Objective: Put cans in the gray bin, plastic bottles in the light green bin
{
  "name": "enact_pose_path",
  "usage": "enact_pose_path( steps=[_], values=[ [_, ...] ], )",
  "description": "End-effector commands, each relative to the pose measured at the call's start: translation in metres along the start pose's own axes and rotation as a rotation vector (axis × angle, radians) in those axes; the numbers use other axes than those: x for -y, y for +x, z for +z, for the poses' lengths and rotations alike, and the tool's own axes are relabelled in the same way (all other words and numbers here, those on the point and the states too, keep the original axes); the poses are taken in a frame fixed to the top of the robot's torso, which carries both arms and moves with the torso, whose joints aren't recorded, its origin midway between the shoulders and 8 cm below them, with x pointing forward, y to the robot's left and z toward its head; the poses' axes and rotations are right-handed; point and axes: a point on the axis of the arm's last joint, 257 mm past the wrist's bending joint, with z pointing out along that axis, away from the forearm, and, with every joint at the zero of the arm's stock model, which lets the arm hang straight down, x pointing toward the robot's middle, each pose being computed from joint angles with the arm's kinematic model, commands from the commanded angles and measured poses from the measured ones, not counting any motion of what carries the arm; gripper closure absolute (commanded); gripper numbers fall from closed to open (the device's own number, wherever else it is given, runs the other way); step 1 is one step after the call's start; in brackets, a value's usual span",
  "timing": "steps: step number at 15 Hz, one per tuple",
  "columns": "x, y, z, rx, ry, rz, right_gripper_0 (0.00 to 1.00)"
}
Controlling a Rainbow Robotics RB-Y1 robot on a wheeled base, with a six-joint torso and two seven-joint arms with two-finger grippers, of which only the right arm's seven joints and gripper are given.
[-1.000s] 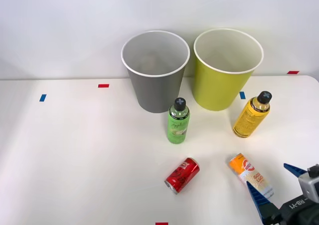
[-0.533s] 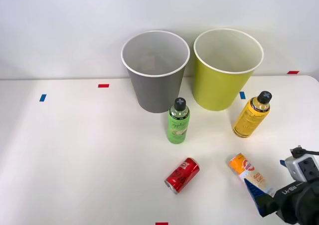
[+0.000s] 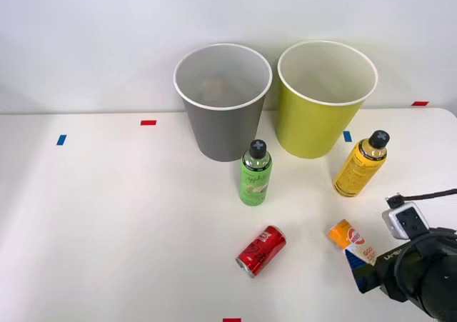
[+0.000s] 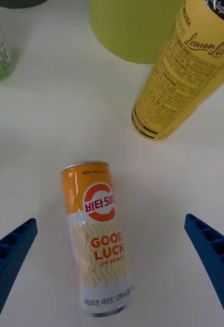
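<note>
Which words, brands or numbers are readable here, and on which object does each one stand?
"GOOD LUCK" and "500": lying orange and cream-white metal can.
"Lemon Lite" and "TEA": standing yellow-orange plastic bottle.
"RB-Y1": black right arm.
Fine print on both, and the bright green plastic bottle's label: too small.

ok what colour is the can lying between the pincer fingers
Orange on top, cream-white below with yellow wavy lines and a red logo; the can shows best in the right wrist view.

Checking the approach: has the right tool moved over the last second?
Yes. The right tool has advanced toward the yellow bottle, with its fingers open on either side of the orange can.
</note>
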Motion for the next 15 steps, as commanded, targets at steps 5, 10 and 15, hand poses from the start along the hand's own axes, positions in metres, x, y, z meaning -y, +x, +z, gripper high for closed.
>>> enact_pose_path(
  steps=[5,10,15],
  values=[
    [-0.003,0.008,0.045,-0.110,-0.027,-0.018,0.00],
    [-0.005,0.007,0.054,-0.150,-0.042,-0.020,0.00],
    [-0.013,0.007,0.084,-0.163,-0.039,-0.025,0.00]
  ],
)
